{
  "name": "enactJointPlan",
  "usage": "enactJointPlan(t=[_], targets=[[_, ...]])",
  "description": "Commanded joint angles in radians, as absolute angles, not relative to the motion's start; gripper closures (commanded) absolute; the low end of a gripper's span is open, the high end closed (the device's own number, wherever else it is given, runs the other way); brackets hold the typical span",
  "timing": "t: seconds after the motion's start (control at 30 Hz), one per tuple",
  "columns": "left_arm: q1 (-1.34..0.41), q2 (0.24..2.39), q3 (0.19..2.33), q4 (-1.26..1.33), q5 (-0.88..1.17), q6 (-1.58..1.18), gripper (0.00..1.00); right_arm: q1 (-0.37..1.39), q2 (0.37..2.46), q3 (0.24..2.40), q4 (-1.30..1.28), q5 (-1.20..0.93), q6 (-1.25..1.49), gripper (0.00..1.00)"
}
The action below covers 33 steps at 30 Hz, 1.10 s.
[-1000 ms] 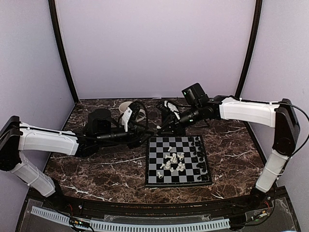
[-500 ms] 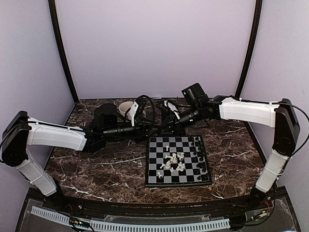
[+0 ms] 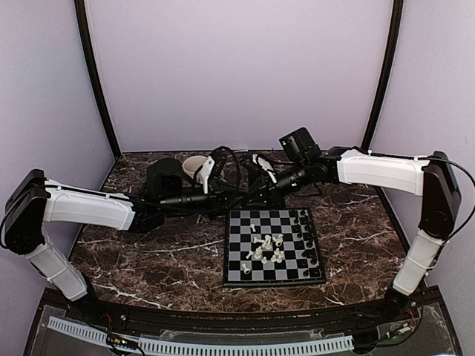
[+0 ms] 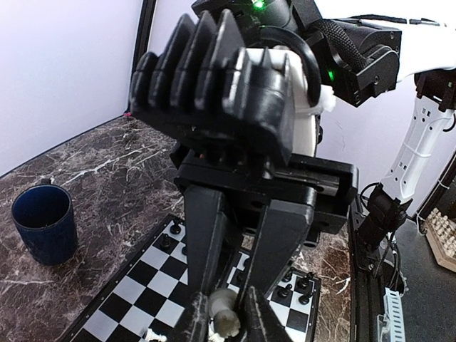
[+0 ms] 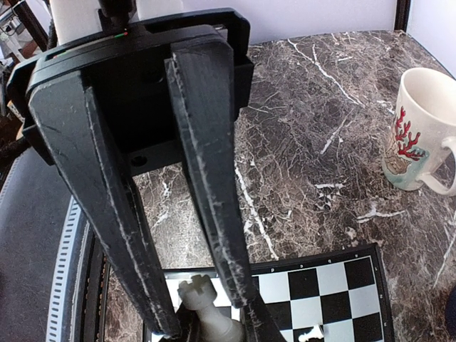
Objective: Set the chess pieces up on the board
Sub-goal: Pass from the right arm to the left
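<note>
Twice over clamped white rook: pinched in right gripper, pinched too in left gripper (clenched snug from either side), over far edge of board, near mug.

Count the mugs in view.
2. A white mug with a red pattern stands on the table off the board's corner. A blue mug stands on the table beside the board. Others may be hidden.
</note>
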State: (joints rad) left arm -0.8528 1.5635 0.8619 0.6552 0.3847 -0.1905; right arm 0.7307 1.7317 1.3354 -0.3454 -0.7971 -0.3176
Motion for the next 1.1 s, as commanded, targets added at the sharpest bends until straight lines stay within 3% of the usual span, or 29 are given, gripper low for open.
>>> enactJointPlan(t=[0.0, 0.27, 0.47, 0.63, 1.07], targets=[[-0.851, 1.572, 0.887, 0.64, 0.41, -0.19, 0.81, 0.726, 1.714, 1.344, -0.323, -0.824, -0.322, 0.84], [-0.85, 1.591, 0.903, 0.628, 0.418, -0.195, 0.87, 0.719, 1.692, 1.321, -0.315, -0.819, -0.338, 0.8], [-0.813, 1.605, 0.934, 0.542, 0.402, -0.178, 0.88, 0.678, 1.657, 1.276, -0.336, -0.775, -0.371, 0.46], [-0.796, 1.636, 0.991, 0.393, 0.332, -0.084, 0.88, 0.61, 1.614, 1.229, -0.439, -0.704, -0.449, 0.33], [-0.796, 1.931, 1.319, -0.042, 0.116, 0.057, 0.87, 0.502, 1.435, 1.012, -0.386, -0.641, -0.458, 0.3]])
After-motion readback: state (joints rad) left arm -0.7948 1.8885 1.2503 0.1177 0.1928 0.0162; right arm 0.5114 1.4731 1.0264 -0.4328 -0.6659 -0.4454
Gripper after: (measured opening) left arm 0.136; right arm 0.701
